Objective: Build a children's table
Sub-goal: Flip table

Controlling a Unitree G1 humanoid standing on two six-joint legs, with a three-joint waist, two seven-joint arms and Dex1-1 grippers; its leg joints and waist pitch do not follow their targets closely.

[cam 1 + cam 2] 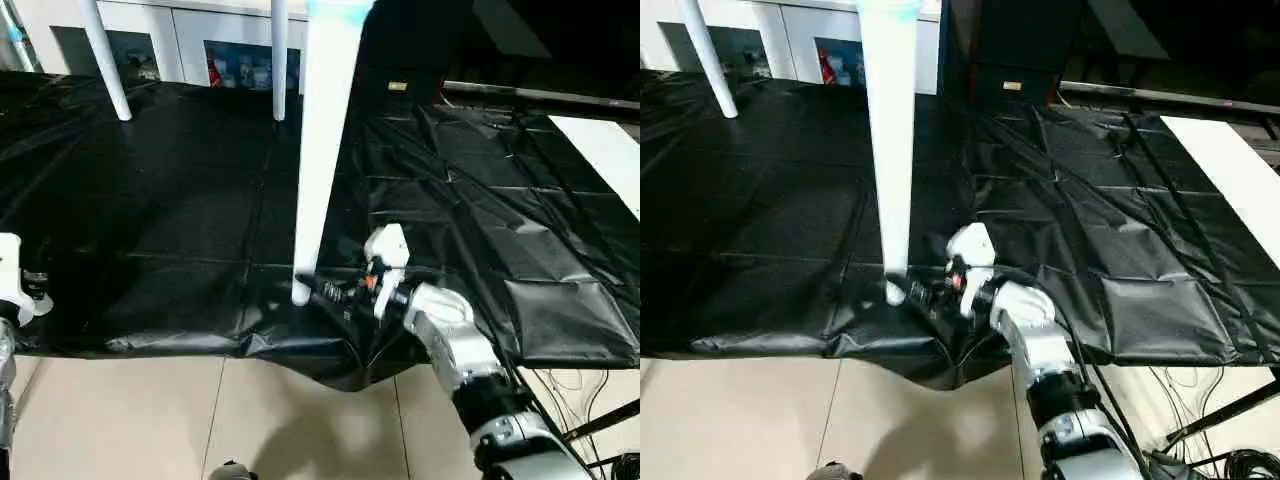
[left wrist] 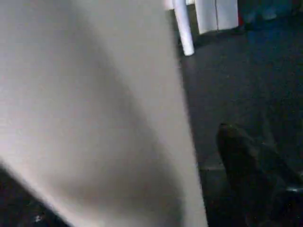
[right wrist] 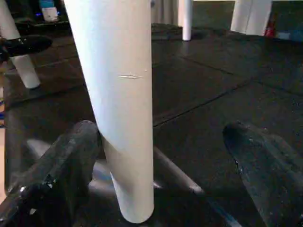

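The children's table stands on its white tube legs on a black sheet [image 1: 180, 220]. The near leg [image 1: 322, 150] rises out of the top of the picture, and two far legs [image 1: 105, 60] [image 1: 279, 60] stand at the back. My right gripper [image 1: 318, 290] is open at the near leg's foot [image 3: 135, 203]. The leg stands between its fingers, close to one finger [image 3: 71, 156] and far from the other. My left gripper [image 1: 22, 290] sits at the left edge. In the left wrist view another white leg [image 2: 94, 118] looms close, and one dark finger [image 2: 241, 161] stands apart from it.
The black sheet's front edge [image 1: 250, 345] folds down onto a tiled floor [image 1: 200, 420]. A white cabinet with glass doors [image 1: 200, 40] stands behind the table. A white board [image 1: 610, 150] lies at the right, and cables [image 1: 580, 390] trail at the lower right.
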